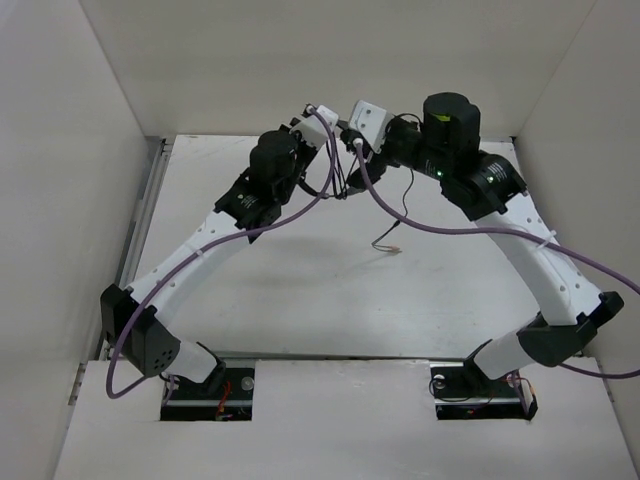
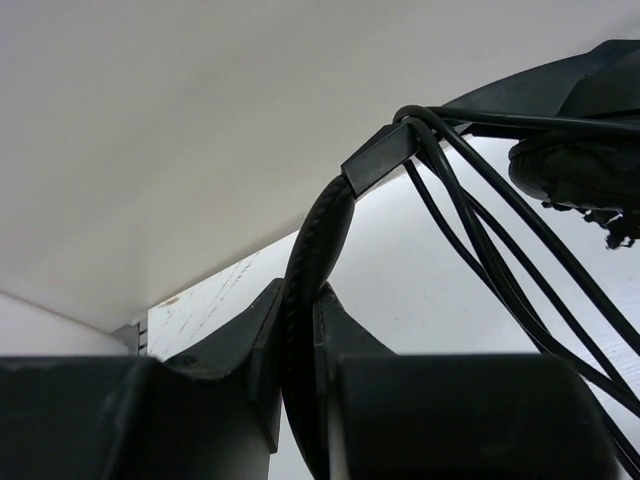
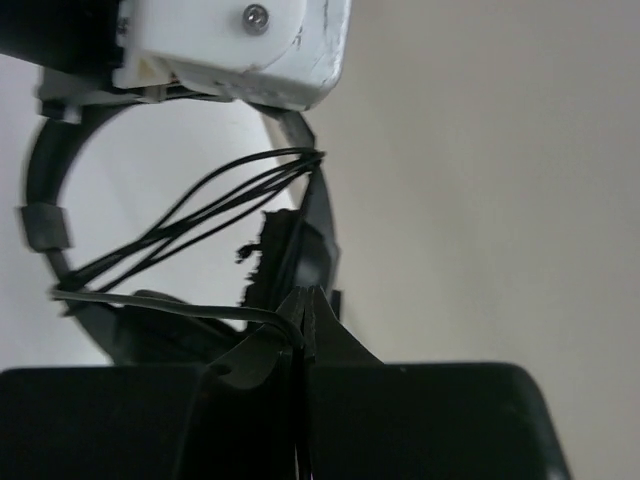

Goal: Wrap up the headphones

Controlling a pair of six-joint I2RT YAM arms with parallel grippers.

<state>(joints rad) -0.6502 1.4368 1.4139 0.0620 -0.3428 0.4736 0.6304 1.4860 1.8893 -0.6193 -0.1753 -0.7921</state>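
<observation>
Over the far tabletop (image 1: pixel 300 300), headphones (image 3: pixel 42 228) half hidden behind raised arms.
Headband (image 2: pixel 318 240) clamped in the closed left gripper (image 2: pixel 300 320), thin cord (image 3: pixel 200 212) pinched in the right gripper (image 3: pixel 303 312).

The headphones (image 2: pixel 318 240) are black throughout, with a glossy black headband, a matt black ear pad and a thin black cord (image 2: pixel 470 250). The left gripper (image 2: pixel 300 320) and right gripper (image 3: pixel 303 325) are the same plain black. The left arm (image 1: pixel 200 245) and right arm (image 1: pixel 540 270) have white links between black joints, with a white wrist housing (image 3: pixel 230 45), thick purple cables (image 1: pixel 470 232) and one small green light (image 1: pixel 437 172) on the right arm, all against a white table (image 1: pixel 300 300) with faint grey scuffs and plain off-white walls (image 1: pixel 300 60).
</observation>
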